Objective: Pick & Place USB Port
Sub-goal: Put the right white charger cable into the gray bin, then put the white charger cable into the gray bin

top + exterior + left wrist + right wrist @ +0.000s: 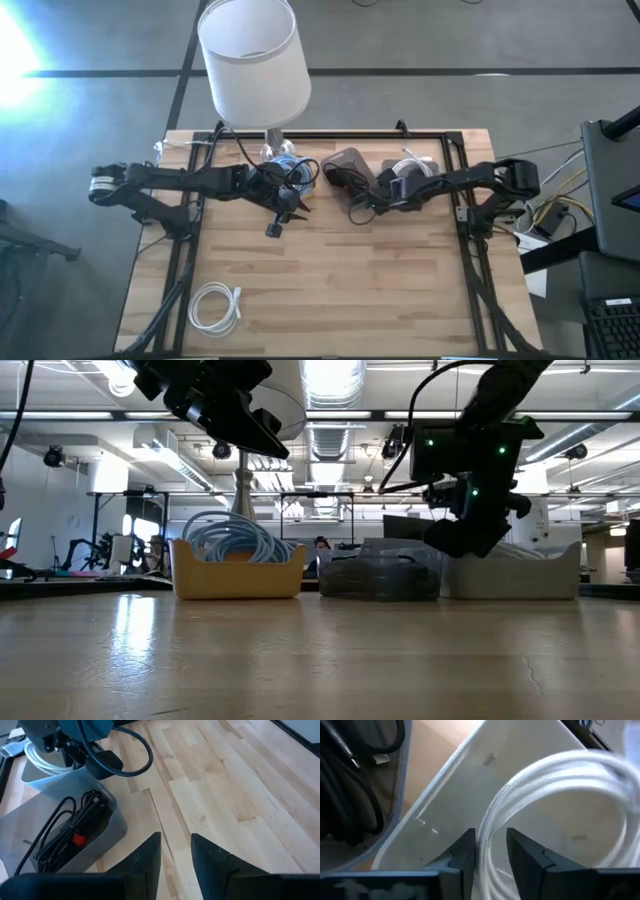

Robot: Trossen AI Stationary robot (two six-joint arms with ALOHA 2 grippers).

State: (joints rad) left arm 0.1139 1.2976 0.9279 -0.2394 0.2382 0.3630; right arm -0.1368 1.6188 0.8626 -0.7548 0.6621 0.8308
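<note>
Along the table's far edge, my right gripper (490,851) sits over the clear bin (530,785), fingers apart, straddling the white cable (550,775) without clamping it.

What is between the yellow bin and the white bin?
In the low view, a grey bin of black cables sits between the yellow bin and the white bin. The high view shows the same row.

The high view looks straight down on the whole table (330,290). The low view sits at tabletop height, facing level across it into the room. Both share the grey bin (350,180) of black cables, which the left wrist view sees closer.
</note>
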